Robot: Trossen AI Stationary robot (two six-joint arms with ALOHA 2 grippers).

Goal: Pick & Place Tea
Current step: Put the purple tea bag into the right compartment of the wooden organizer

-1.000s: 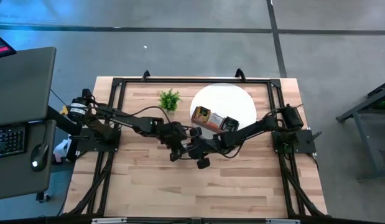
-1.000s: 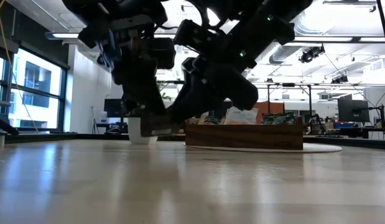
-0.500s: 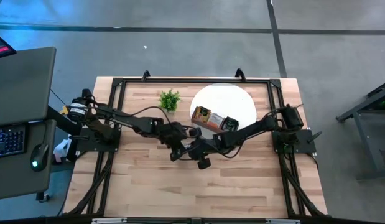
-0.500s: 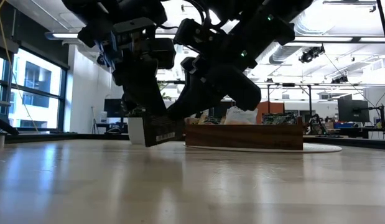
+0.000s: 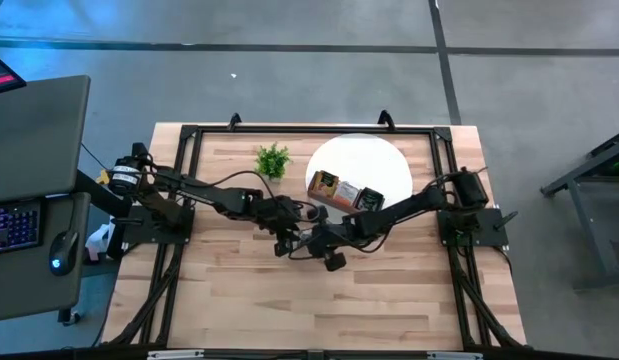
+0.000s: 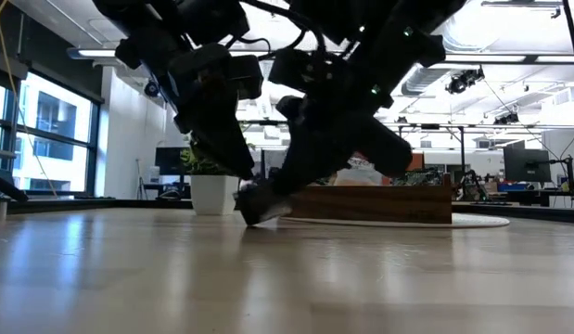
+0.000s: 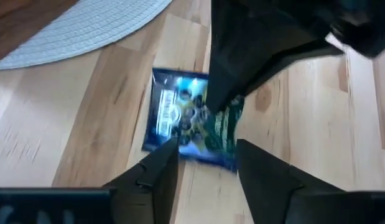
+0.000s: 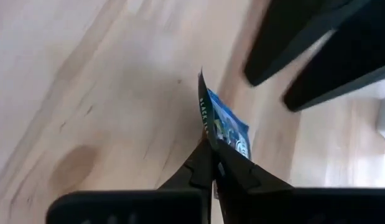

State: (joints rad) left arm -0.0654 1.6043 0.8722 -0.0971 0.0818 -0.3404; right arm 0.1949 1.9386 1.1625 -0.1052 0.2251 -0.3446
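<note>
The two arms met near the table's middle, just off the 6 o'clock edge of the round white mat (image 5: 361, 160). The right gripper (image 8: 212, 163) had its jaws pinched narrow on the edge of a blue-printed black tea sachet (image 8: 224, 127), which stood on edge, low over the wood; in the low view its bottom corner seemed to touch the table (image 5: 389, 290), though that could not be told for sure. The left gripper (image 7: 204, 163) hovered right by the same sachet, jaws apart with the packet showing in the gap beyond them, gripping nothing.

Judged from this, one sachet was in hand and not yet placed. The wooden compartment tray (image 5: 345, 194) on the mat already held some packets, at least one yellow-orange and one dark; how many could not be counted. What remained was carrying this sachet toward 1 o'clock to the tray and letting it go in a compartment.

The table was pale butcher-block wood inside a black frame, with a small green potted plant (image 5: 273, 159) at the mat's 9 o'clock. Around it lay grey floor, a desk with keyboard and mouse at 9 o'clock, and an office with windows, ceiling ducts and monitors behind.
</note>
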